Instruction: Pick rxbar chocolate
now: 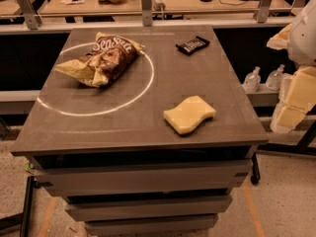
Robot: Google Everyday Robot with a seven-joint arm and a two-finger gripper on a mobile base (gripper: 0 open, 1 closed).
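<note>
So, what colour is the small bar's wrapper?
The rxbar chocolate is black with white lettering, camera view; the gripper hangs at the right edge.

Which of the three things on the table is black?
The rxbar chocolate, a small flat bar with white lettering near the far edge; the chip bag is brown-yellow, the sponge yellow. The tool hangs right of the table.
</note>
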